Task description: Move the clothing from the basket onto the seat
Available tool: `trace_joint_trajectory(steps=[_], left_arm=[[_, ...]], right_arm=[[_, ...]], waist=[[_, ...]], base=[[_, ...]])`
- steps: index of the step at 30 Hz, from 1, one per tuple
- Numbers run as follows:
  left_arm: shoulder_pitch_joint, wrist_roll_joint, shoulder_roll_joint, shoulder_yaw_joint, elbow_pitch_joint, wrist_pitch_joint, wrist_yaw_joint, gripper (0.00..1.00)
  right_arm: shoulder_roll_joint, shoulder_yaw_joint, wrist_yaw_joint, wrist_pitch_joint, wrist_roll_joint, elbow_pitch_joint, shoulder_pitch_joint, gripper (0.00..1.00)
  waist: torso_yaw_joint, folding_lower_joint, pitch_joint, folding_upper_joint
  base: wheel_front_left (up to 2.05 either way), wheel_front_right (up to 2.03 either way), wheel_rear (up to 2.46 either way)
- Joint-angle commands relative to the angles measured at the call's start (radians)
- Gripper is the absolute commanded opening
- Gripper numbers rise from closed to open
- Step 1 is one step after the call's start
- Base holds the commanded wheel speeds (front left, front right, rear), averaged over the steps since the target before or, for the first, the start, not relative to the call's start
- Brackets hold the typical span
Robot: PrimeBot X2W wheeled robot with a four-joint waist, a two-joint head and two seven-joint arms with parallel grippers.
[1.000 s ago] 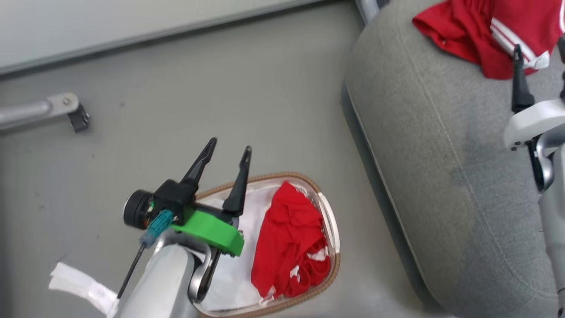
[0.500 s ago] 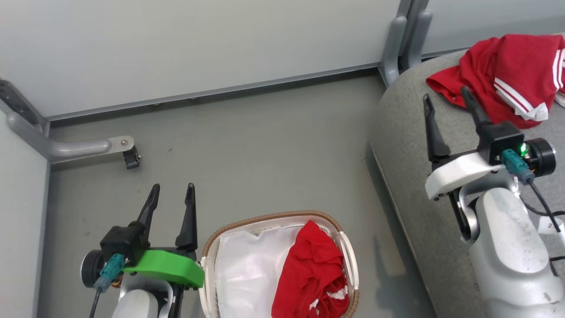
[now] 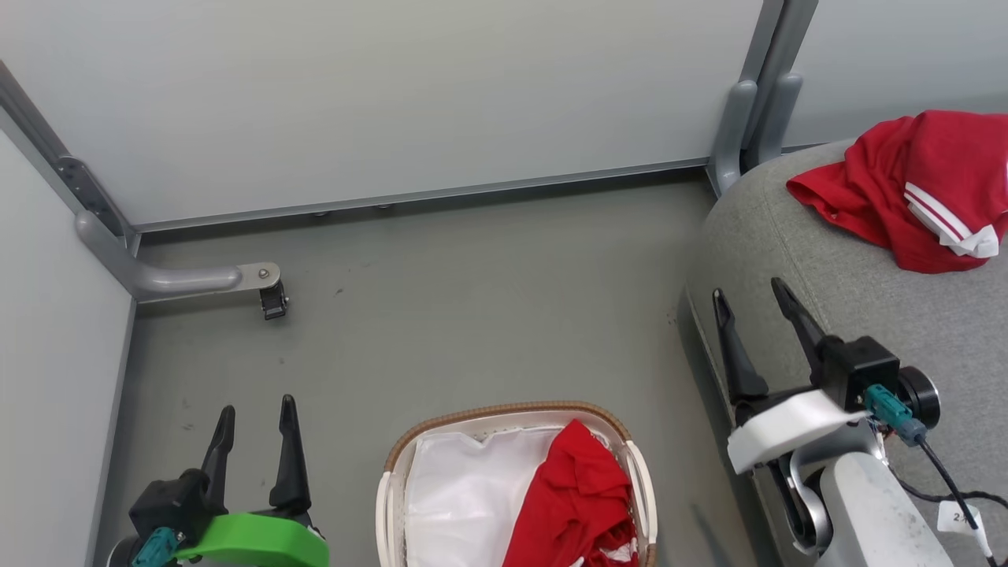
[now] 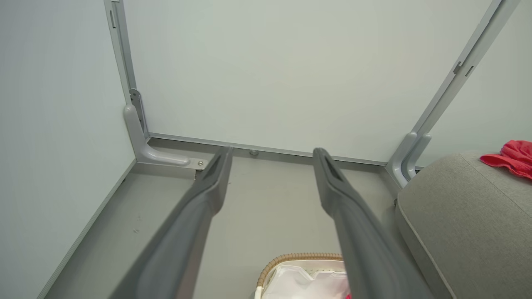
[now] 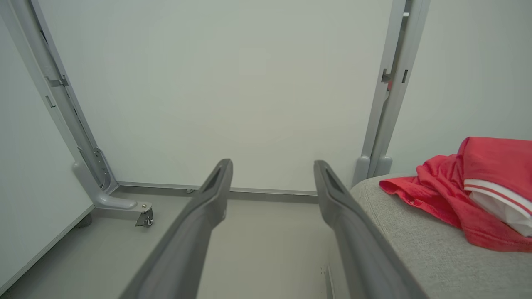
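A red garment with white stripes (image 3: pixel 913 189) lies on the grey seat (image 3: pixel 858 307) at the right; the right wrist view has it too (image 5: pixel 469 191). A second red garment (image 3: pixel 579 504) is bunched in the right half of the white basket (image 3: pixel 504 413), over the white liner (image 3: pixel 461 496). My left gripper (image 3: pixel 256 409) stands open at the lower left, left of the basket, holding nothing. My right gripper (image 3: pixel 748 295) stands open over the seat's left edge, empty, well short of the garment on the seat.
Pale partition walls (image 3: pixel 394 94) close the back and the left side. A grey wall foot with a caster (image 3: pixel 268 295) juts onto the floor at the left. A grey post (image 3: pixel 748 134) stands behind the seat. Grey floor (image 3: pixel 472 299) lies between basket and wall.
The head camera has tilted up, so the whole picture has slid down. Both grippers have drawn back toward me; the left has left the basket and the right has pulled away from the garment on the seat.
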Motion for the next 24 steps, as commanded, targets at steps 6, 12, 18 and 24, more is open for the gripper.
trace_joint_trajectory(steps=[6,12,18,24], left_arm=[[0.055,-0.02,0.0,-0.014,-0.016,-0.001,0.013,1.0],[0.072,-0.023,0.0,-0.025,-0.02,-0.001,0.016,1.0],[0.074,-0.022,-0.001,-0.029,-0.011,-0.001,0.011,1.0],[0.064,-0.017,-0.001,-0.032,-0.009,-0.001,0.007,1.0]], right_arm=[[-0.004,-0.009,-0.001,-0.002,0.016,-0.023,0.096,1.0],[-0.003,-0.016,-0.001,-0.002,0.04,-0.024,0.14,1.0],[-0.003,-0.017,-0.001,-0.002,0.044,-0.015,0.141,1.0],[-0.003,-0.012,-0.001,-0.002,0.045,-0.006,0.132,1.0]], waist=[[0.002,0.0001,-0.027,0.0],[-0.002,0.0001,-0.037,0.0],[-0.008,0.0001,-0.038,0.0],[-0.008,0.0001,-0.038,0.0]], base=[[0.0,0.0,0.0],[0.0,0.0,0.0],[0.0,0.0,0.0],[0.0,0.0,0.0]])
